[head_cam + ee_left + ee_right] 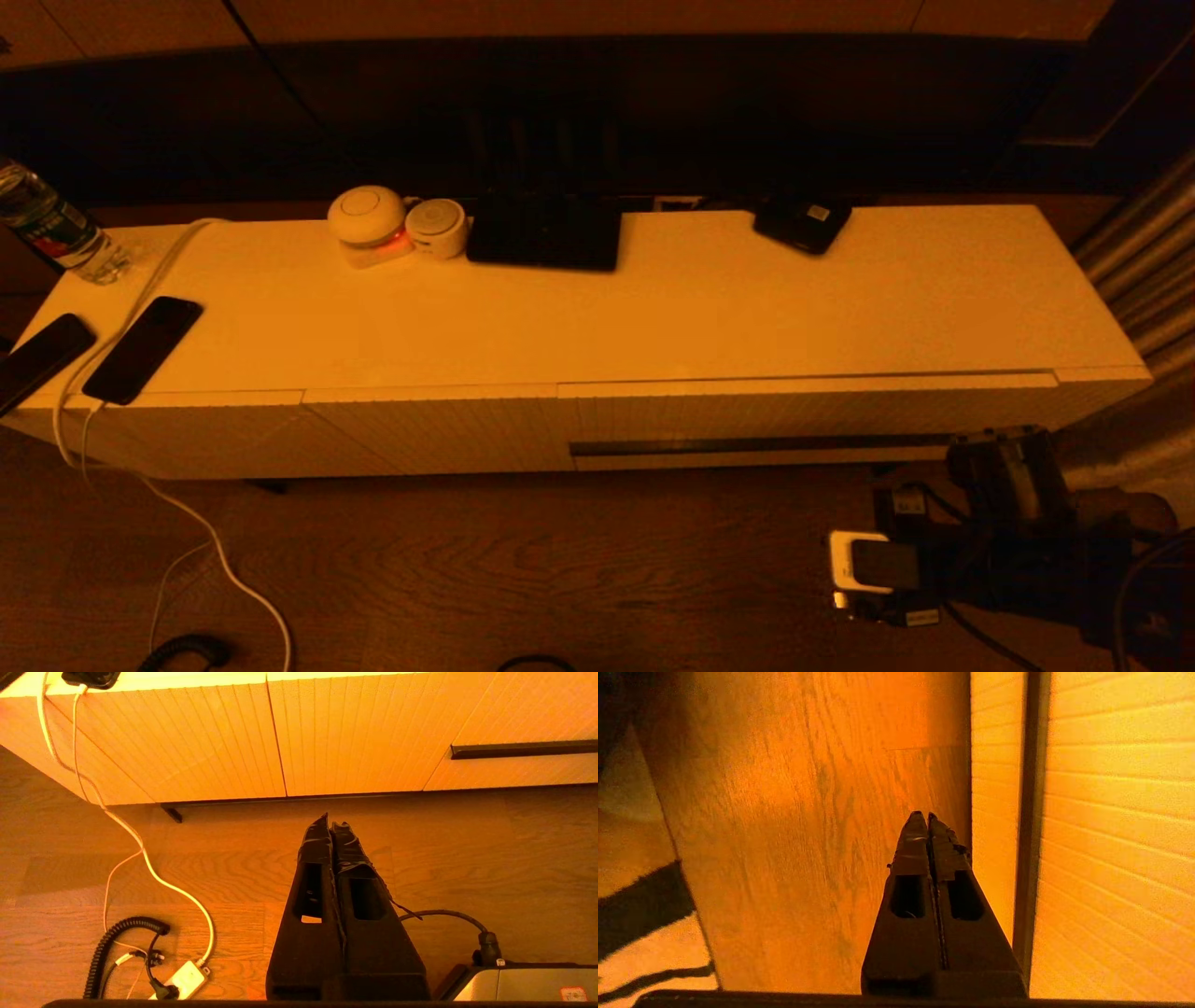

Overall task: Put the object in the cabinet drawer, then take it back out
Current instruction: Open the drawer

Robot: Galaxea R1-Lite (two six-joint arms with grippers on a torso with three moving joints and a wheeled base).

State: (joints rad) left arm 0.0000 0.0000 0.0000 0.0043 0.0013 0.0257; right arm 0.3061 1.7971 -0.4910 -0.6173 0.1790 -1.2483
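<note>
The cabinet drawer (803, 415) is the right part of the long low white cabinet, its ribbed front flush and shut, with a long dark handle slot (756, 445). My right arm (1008, 476) hangs low in front of the drawer's right end. In the right wrist view my right gripper (928, 814) is shut and empty, just off the drawer front (1120, 835) and beside the slot (1029, 835). My left gripper (331, 820) is shut and empty above the wooden floor, short of the cabinet; the slot (523, 749) lies off to one side. Which item on the cabinet top is the object I cannot tell.
On the cabinet top stand a water bottle (51, 229), two dark phones (145, 347) (42, 359) with a white cable (140, 299), two round white devices (369, 224) (436, 227), a flat black device (544, 231) and a small black box (803, 222). A power strip (184, 980) and coiled cord (112, 942) lie on the floor.
</note>
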